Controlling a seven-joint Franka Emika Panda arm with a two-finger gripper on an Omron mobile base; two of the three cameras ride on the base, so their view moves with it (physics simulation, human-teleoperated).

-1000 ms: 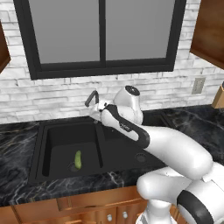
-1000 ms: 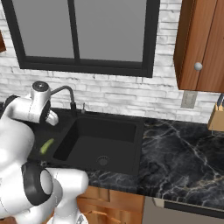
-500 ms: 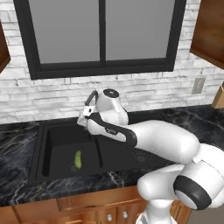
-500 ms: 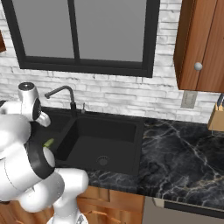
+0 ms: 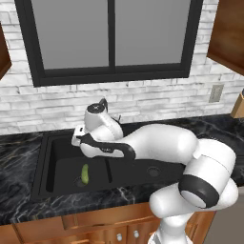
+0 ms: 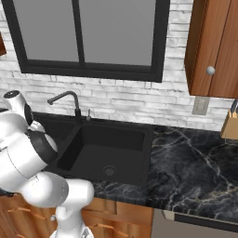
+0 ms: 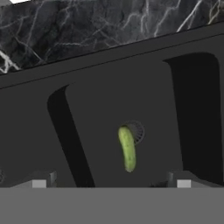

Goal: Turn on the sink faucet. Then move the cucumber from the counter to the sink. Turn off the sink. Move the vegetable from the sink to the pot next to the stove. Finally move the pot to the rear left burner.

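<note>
- The two small light grey fingers (image 7: 39, 183) stand wide apart with nothing between them, which suits a hand about to reach down for something rather than one carrying a load.
- From the hand's own camera, the small yellowish-green oblong cucumber (image 7: 127, 148) lies between the two tips and well below them, so the hand looks lined up above it, ready for a straight descent.
- That cucumber (image 5: 85, 173) rests flat on the floor of the left basin of the black rectangular double-basin sink (image 5: 45, 157), one end touching the round drain; it sits there because the rinse belongs in the sink.
- No water runs from the slim black gooseneck faucet (image 6: 65, 97), so I judge the tap is already off and the step in hand is lifting the vegetable out.
- The white arm (image 5: 157, 143) bends low across the sink from the right, which puts the wrist over the left basin.
- Around the sink spreads the glossy black marble counter (image 6: 195, 162) with pale veins, and a wooden knife block (image 6: 230, 125) stands at its far right.
- The pot lies somewhere outside these views, so the carry will call for a wide swing.
</note>
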